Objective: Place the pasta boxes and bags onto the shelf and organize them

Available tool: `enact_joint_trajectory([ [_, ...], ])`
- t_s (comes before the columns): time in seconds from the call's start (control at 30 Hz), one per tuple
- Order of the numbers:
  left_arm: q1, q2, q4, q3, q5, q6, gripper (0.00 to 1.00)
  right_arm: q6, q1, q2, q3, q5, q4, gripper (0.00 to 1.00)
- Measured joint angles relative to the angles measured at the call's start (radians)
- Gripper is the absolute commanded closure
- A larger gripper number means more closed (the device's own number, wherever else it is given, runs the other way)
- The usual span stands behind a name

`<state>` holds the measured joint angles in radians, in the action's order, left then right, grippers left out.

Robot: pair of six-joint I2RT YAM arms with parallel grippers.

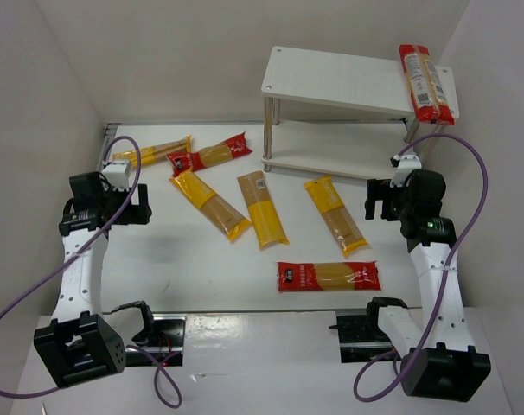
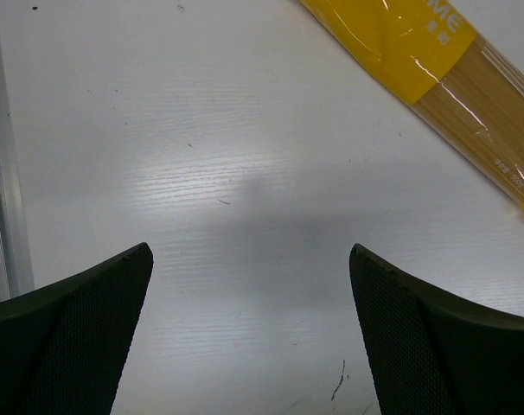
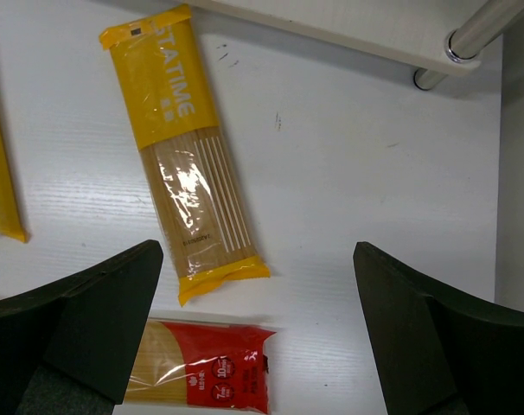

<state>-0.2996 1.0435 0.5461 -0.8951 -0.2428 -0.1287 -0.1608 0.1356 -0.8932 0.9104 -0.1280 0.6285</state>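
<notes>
Our left gripper point(image 2: 249, 251) and right gripper point(image 3: 258, 246) hang open and empty; red packets point(image 1: 426, 82) hug the shelf point(image 1: 331, 78) at its upper-right end, seemingly leaving room.

Both arms stand folded up from their bases, one on each side. The left arm point(image 1: 76, 268) rises almost straight and bends inward at the wrist. That leaves the left gripper point(image 2: 249, 259) slanting down and inward, its two dark fingers point(image 2: 80, 337) spread wide with nothing between them. The right arm point(image 1: 439, 281) leans slightly inward as it climbs. The right gripper point(image 3: 258, 255) slants down and inward too, jaws gaping and gripping nothing.
</notes>
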Motion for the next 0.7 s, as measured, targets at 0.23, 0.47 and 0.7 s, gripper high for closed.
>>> enact_joint_trajectory([
  [0.23, 0.000, 0.010, 0.000, 0.000, -0.014, -0.002, 0.00, 0.000, 0.000, -0.008, 0.000, 0.000, 0.000, 0.00],
  [0.47, 0.000, 0.028, 0.000, 0.000, -0.024, -0.002, 0.00, 0.000, 0.000, -0.027, 0.000, -0.001, 0.000, 0.00],
  [0.7, 0.000, 0.028, 0.000, 0.000, -0.025, -0.002, 0.00, -0.001, 0.000, -0.043, 0.000, -0.007, -0.002, 0.00],
])
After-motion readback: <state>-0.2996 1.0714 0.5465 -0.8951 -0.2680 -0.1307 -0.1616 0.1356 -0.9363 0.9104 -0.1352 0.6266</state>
